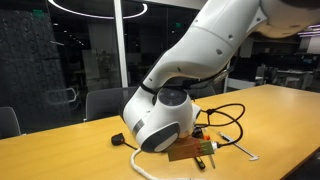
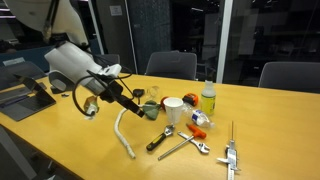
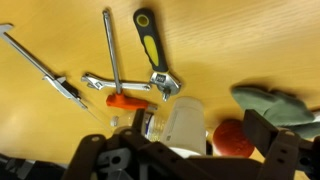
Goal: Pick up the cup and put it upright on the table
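I have the arm (image 2: 75, 62) reaching low and forward across the table (image 2: 60, 140), with the gripper (image 2: 150, 107) just beside the cup (image 2: 173, 110). In the wrist view the jaws stand wide, with the cup (image 3: 185, 122) between them and not gripped. Count: one cup, two adjustable wrenches (image 3: 130, 88), one of them black-and-yellow-handled, one yellow-green bottle (image 2: 208, 100), one white cable (image 2: 123, 135).

The cup (image 2: 173, 110) is a small plain white tapered one with no handle, and as far as I can tell it's standing with the wide rim up. It sits around the middle of the table (image 2: 60, 140), a bit toward the far side. The table's long, light-brown wood with a smooth top.
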Available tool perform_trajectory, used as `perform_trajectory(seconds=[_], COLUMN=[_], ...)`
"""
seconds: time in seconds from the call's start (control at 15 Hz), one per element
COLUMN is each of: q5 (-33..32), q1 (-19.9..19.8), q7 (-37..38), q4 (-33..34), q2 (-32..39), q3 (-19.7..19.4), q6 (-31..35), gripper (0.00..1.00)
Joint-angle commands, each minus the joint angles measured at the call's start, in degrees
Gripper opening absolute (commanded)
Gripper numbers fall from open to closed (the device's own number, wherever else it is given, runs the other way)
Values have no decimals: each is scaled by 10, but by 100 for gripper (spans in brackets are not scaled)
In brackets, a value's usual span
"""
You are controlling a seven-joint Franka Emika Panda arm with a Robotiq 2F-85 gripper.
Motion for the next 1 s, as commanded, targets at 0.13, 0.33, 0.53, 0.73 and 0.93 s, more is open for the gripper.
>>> perform_trajectory(seconds=[0.13, 0.33, 0.53, 0.73, 0.93], q5=[201, 297, 373, 341, 340], q1=[-154, -277, -400, -523, -649], q7=[-238, -362, -480, -522, -554], q4=[-89, -86, -55, -11, 4], q2=[-176, -196, -173, -70, 9], q3=[190, 330, 463, 590, 720], q6=[-62, -68, -50, 3, 68], gripper=[100, 100, 100, 100, 100])
